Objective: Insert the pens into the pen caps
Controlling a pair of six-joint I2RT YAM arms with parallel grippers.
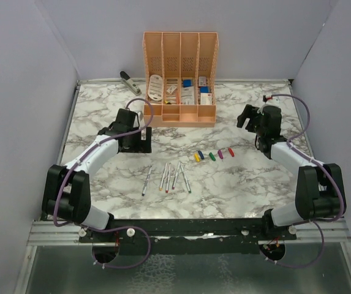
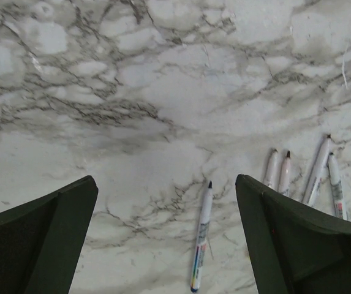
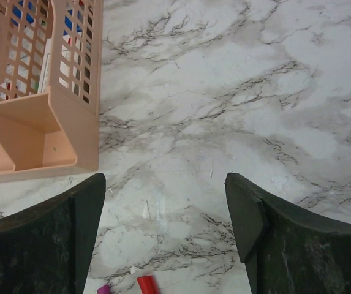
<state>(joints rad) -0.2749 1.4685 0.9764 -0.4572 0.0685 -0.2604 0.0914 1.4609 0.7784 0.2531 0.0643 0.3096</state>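
Our left pincer (image 2: 166, 182) stands wide open and holds nothing. Below its gap, towards the right side, one of the pens (image 2: 201, 239) lies on the marble table (image 2: 163, 92). Its long axis runs outward from the wrist, dark tip pointing away from us. The other four lie roughly parallel just past the gap's right edge, partly hidden by the pincer. Our right pincer (image 3: 166, 177) is open too, and empty. Of the pen caps (image 3: 146, 284), the red and purple ones sit under its gap, back towards the wrist.

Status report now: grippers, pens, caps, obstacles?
Left gripper open, empty. Right gripper open, empty. Pens uncapped, pen caps in row beside them. Nothing blocking.
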